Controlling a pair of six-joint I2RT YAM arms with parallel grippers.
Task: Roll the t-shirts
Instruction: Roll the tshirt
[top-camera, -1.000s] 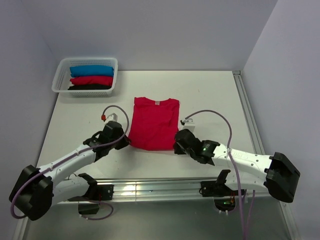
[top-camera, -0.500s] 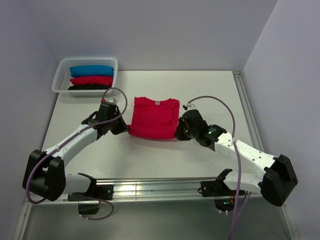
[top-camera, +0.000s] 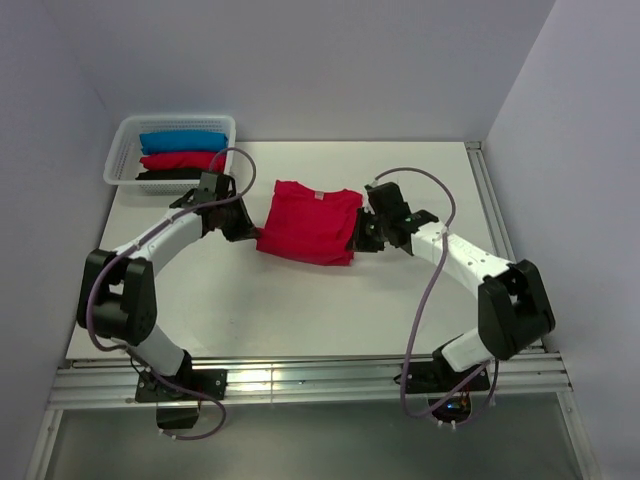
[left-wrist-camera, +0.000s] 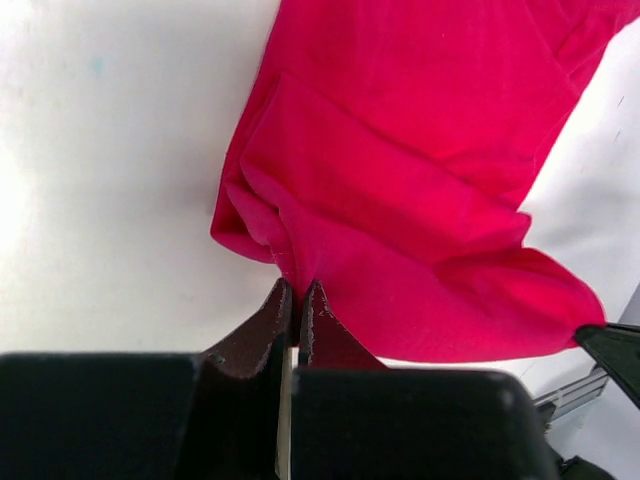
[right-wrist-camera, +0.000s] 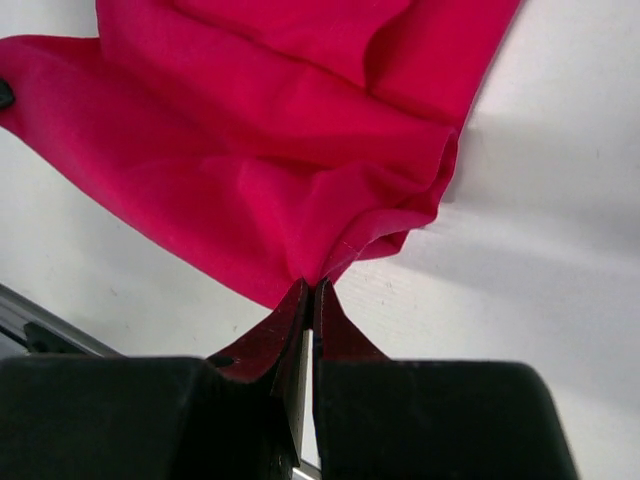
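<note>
A crimson-red t-shirt (top-camera: 310, 222) lies on the white table, its lower half folded up over the upper half; a small pale neck label (top-camera: 316, 196) shows at its far edge. My left gripper (top-camera: 249, 232) is shut on the shirt's left folded edge (left-wrist-camera: 300, 240). My right gripper (top-camera: 358, 242) is shut on the shirt's right folded edge (right-wrist-camera: 330, 240). Both hold the fold a little above the table. In the left wrist view the left gripper (left-wrist-camera: 297, 287) pinches cloth; in the right wrist view the right gripper (right-wrist-camera: 311, 287) does the same.
A white lattice basket (top-camera: 122, 150) at the far left holds rolled blue (top-camera: 183, 141), red (top-camera: 182, 160) and black (top-camera: 178, 174) shirts. A grey wall edge (top-camera: 490, 220) runs along the table's right side. A metal rail (top-camera: 300, 375) runs along the near edge.
Both grippers have carried the shirt's bottom hem away from the near edge toward the collar, folding the lower part over the upper. The arms have stretched out farther.
</note>
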